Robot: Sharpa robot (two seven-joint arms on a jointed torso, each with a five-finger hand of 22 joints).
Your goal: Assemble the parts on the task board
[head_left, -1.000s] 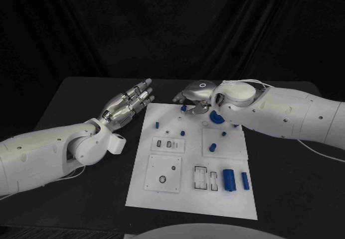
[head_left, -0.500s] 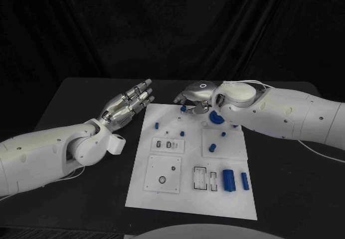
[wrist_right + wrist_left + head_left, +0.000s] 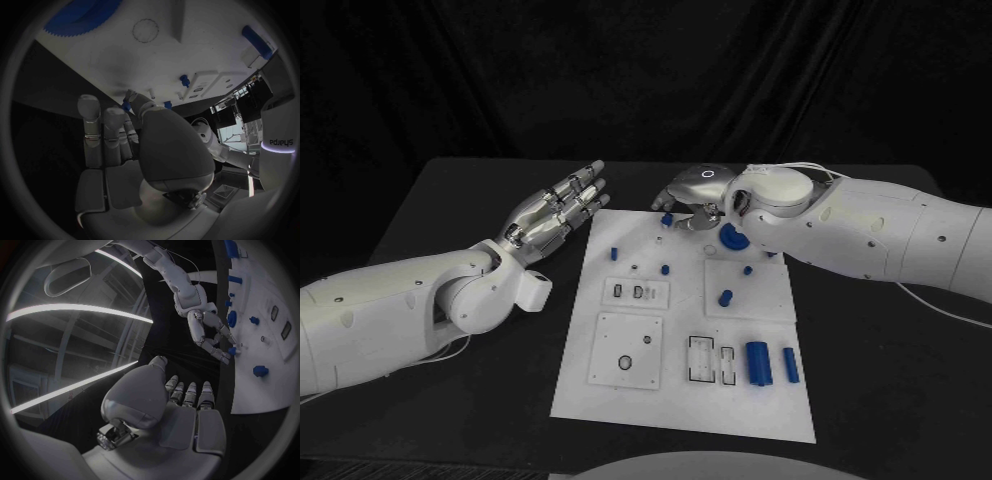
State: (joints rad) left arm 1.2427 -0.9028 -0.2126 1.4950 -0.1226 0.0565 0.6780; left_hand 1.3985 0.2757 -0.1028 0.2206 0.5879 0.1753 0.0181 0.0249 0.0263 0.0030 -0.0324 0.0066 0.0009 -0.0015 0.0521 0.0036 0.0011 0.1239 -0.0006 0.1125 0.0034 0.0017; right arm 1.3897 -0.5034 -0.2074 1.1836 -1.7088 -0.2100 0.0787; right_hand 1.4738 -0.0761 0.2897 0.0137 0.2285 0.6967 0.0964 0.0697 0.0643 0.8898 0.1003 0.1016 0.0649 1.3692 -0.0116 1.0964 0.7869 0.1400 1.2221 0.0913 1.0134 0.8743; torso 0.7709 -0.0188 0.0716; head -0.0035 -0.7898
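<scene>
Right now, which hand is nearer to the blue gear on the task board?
Right. The right hand is just beside the blue gear, at the task board's far edge; the left hand hovers off its left side.

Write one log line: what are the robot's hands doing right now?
left hand: open, raised beside task board | right hand: fingertips at small blue part, board's far edge; grip unclear | other blue parts on board

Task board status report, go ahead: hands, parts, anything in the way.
Left hand open, hovering beside the task board. Right hand at the board's far end, fingertips on a small blue part; grip unclear. Nothing in the way.
</scene>
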